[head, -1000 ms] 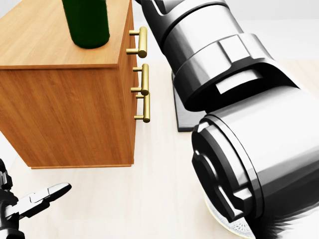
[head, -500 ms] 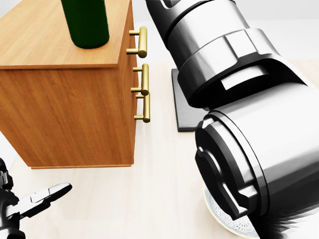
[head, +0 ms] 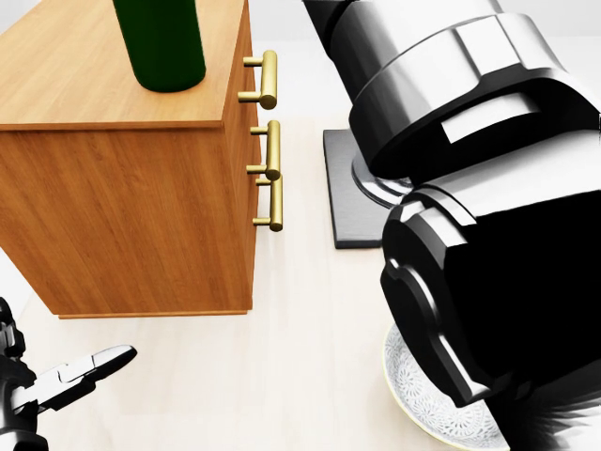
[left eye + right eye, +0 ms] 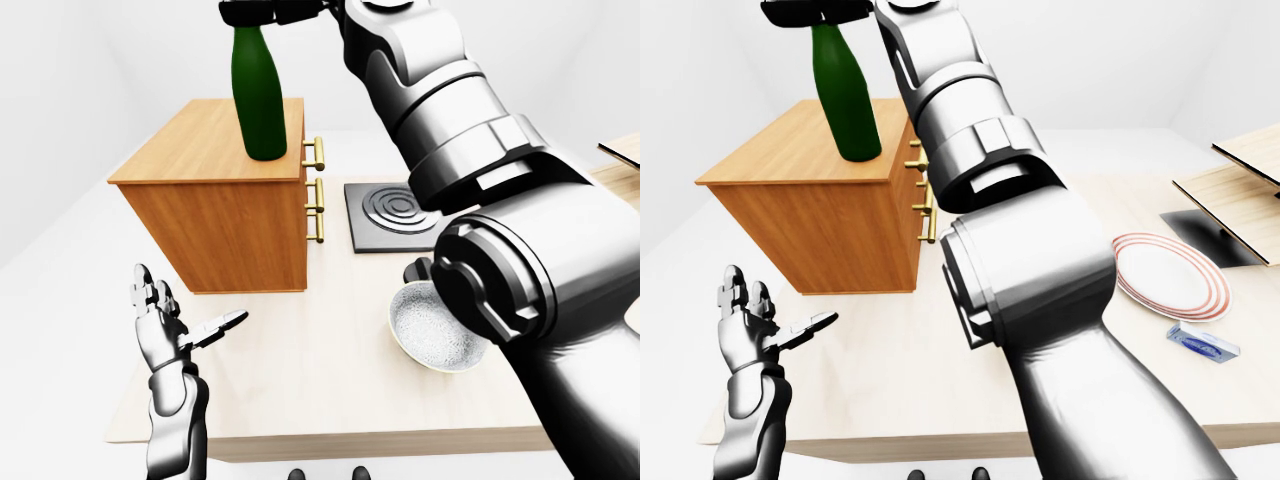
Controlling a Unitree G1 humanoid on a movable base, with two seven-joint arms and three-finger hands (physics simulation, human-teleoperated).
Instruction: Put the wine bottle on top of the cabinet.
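Note:
The green wine bottle (image 4: 258, 100) stands upright on the wooden cabinet (image 4: 215, 150), near the cabinet top's right edge above the brass drawer handles (image 4: 317, 195). My right hand (image 4: 272, 12) reaches in from the upper right and sits over the bottle's neck, its dark fingers closed round it; the neck itself is hidden. The right arm fills much of the right side of the head view. Low at the left, apart from everything, my left hand (image 4: 195, 305) hangs open with fingers spread and nothing in it.
A black hob plate (image 4: 395, 215) lies on the pale table (image 4: 300, 390) right of the cabinet. A patterned bowl (image 4: 430, 335) sits below it. Further right lie a red-rimmed plate (image 4: 1170, 275), a small blue item (image 4: 1202, 343) and wooden shelves (image 4: 1240, 170).
In the head view my right arm has swung up and to the right, uncovering more of the hob plate and bowl. The bottle's base stays on the cabinet. The left hand has not moved.

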